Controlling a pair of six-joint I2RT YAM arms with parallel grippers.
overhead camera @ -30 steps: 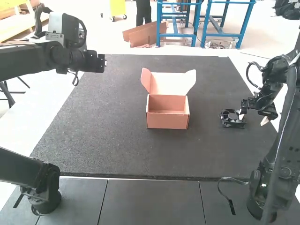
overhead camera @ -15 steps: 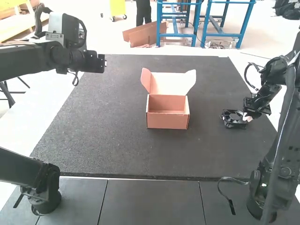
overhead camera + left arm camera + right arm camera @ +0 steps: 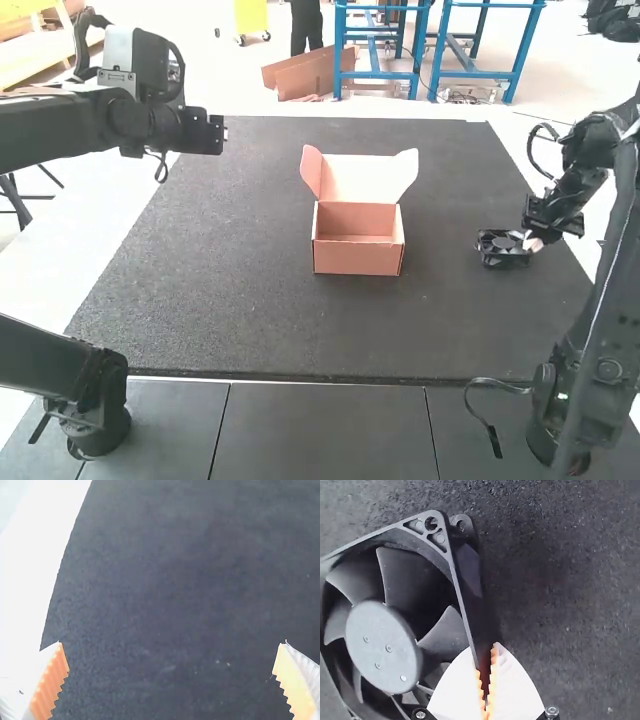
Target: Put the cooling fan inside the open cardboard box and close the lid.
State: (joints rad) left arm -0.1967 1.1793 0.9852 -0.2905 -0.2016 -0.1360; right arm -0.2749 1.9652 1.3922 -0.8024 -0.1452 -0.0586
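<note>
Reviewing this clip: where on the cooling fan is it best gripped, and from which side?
Grip the cooling fan by its thin frame wall, coming from above: it lies face up on the mat, so one finger fits inside the frame, one outside. The right gripper pinches just there.

you lose part of the cooling fan (image 3: 385,635) past the right wrist view's edge | its frame rim is buried between the pads of the right gripper (image 3: 486,680) | cardboard box (image 3: 358,252) floor hidden behind its front wall in high view | fingers of the left gripper (image 3: 170,650) clipped at its wrist view's corners
</note>
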